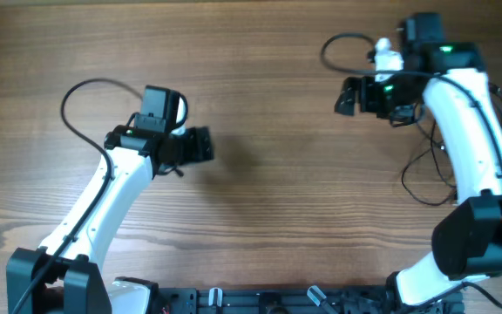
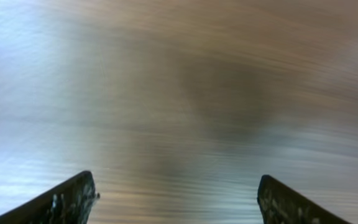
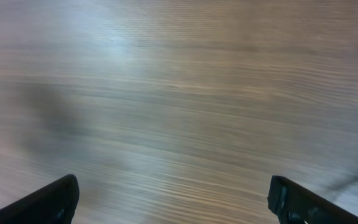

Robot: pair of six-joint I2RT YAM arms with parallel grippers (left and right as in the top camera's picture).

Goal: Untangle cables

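Closest to us are the dark fingertips [image 2: 73, 200] of our left gripper [image 2: 176, 202], standing wide apart at the bottom corners of its wrist view. Only blurred wooden tabletop [image 2: 185, 93] shows between and ahead of them. Our right gripper [image 3: 173, 202] shows the same: jaws fully spread, bare wood grain between them, nothing held. A faint dark streak off to the outside of its right-hand finger may be a cord, but we cannot tell. From overhead, the cables [image 1: 406, 181] lie as thin black loops to the right of the right jaws. They sit back beside and partly under the white forearm of our right arm [image 1: 464, 131], and far across the table from the left jaws. We judge that both grippers are open and empty as the arms move, and that neither is yet over the tangle. The right jaws point mostly down at the table, left of the loops, so that arm would need to move right before it could reach them. How the cords cross each other we cannot make out, since the arm hides part of them.
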